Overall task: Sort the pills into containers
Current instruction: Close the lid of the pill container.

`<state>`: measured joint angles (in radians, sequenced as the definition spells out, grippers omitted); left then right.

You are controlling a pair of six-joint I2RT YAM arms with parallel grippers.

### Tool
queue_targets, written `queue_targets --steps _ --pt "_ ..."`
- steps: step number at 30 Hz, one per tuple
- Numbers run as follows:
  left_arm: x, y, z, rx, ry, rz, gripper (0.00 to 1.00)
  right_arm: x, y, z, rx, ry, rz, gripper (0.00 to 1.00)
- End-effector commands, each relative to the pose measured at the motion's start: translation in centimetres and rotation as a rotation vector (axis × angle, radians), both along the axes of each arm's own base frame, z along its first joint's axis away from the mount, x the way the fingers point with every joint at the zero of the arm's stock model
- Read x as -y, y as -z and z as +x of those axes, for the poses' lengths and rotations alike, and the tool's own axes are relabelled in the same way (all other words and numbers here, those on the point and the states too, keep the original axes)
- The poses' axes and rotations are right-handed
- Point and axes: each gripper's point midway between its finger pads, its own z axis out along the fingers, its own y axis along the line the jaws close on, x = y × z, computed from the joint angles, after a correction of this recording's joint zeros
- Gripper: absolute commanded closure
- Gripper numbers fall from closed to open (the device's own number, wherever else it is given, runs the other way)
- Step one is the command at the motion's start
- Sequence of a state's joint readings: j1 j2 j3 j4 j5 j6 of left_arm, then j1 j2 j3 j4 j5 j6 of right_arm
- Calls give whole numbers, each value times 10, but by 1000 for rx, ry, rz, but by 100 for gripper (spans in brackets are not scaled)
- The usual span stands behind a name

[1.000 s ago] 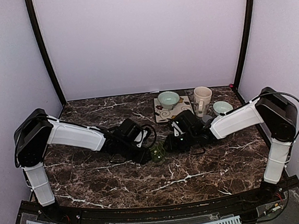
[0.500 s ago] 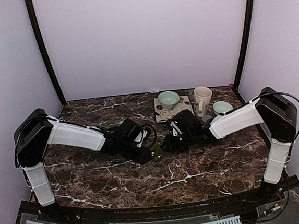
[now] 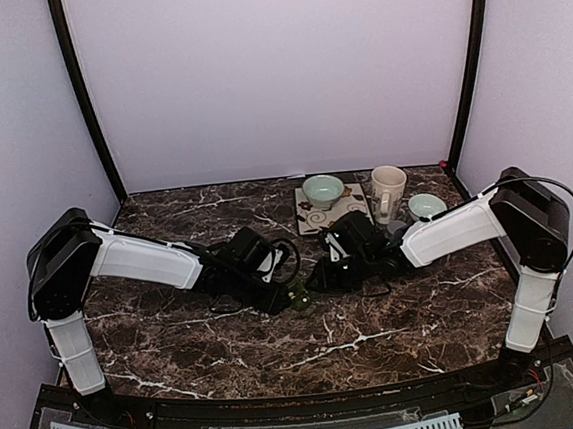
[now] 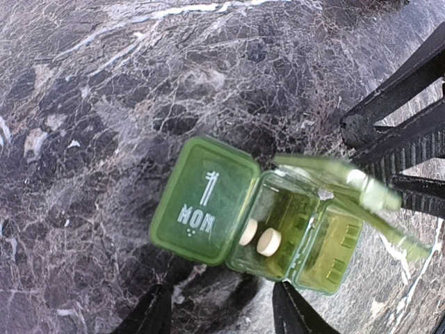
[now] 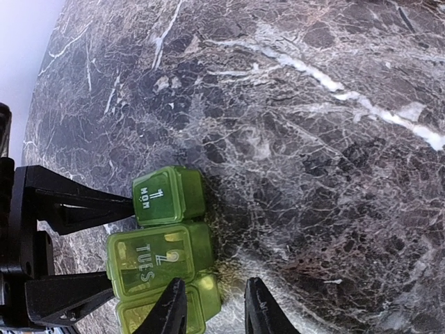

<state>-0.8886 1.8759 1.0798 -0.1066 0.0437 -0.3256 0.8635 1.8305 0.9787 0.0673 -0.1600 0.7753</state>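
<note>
Shifted slightly leftward, right gripper (image 3: 317,281) is part open beside translucent green plastic pill organiser (image 4: 261,219) mid-bench; left gripper (image 4: 221,314) is spread beside it, two white pills (image 4: 261,236) inside.

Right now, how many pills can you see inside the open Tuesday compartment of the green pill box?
2. Both white pills lie side by side on the floor of the open Tuesday compartment: one by the lid hinge, the other just beside it. More may be hidden in the other compartments.

Green translucent pill organiser (image 4: 278,223) holds 2 cream pills (image 4: 268,242) on dark white-veined marble table (image 4: 104,104).
</note>
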Motion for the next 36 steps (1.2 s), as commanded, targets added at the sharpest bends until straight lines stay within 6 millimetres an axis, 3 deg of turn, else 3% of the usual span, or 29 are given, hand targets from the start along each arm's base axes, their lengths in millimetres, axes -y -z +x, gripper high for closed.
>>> queue_targets --steps 1,36 --pt "-8 12 -8 -34 4 56 48 -15 -24 2 49 -29 51 70" --pt "-13 13 -4 -14 -5 85 47 -27 -23 -8 47 -92 49 70"
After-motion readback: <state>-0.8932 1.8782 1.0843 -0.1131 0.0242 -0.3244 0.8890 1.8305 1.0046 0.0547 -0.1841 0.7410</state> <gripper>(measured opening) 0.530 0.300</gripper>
